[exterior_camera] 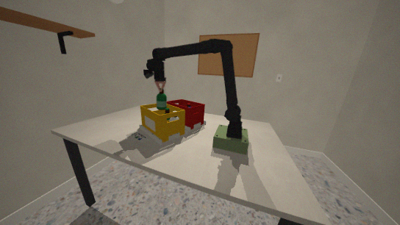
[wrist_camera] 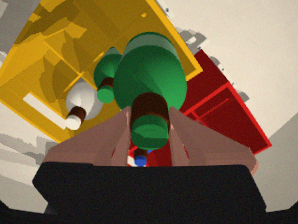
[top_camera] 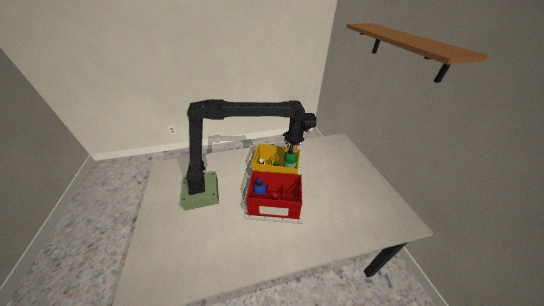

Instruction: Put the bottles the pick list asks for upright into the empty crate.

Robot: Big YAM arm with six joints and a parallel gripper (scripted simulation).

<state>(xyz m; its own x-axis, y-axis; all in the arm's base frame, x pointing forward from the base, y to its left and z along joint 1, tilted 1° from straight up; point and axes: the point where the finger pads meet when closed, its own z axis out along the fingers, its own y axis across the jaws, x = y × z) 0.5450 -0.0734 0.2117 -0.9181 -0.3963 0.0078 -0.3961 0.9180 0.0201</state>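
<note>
- The gripper (top_camera: 293, 145) (exterior_camera: 160, 88) (wrist_camera: 149, 113) is clamped on the neck of a green bottle (top_camera: 290, 159) (exterior_camera: 161, 101) (wrist_camera: 151, 70); its long axis is upright, cap up
- That bottle is at the yellow crate (top_camera: 276, 170) (exterior_camera: 173, 128) (wrist_camera: 182, 55), its base below the rim; the red crate (top_camera: 275, 196) (exterior_camera: 196, 115) (wrist_camera: 250, 117) is just beside
- Pale tabletop (top_camera: 200, 255) (exterior_camera: 176, 162); speckled floor (top_camera: 80, 225) (exterior_camera: 147, 187); brown wall shelf (top_camera: 415, 42) (exterior_camera: 40, 23)

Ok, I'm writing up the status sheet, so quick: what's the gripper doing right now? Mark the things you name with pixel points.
Gripper (top_camera: 292, 145) (exterior_camera: 160, 90) (wrist_camera: 149, 113): closed on the neck of a green bottle (top_camera: 290, 159) (exterior_camera: 161, 101) (wrist_camera: 151, 75), upright at the yellow crate (top_camera: 276, 169) (exterior_camera: 173, 129) (wrist_camera: 186, 56).
</note>
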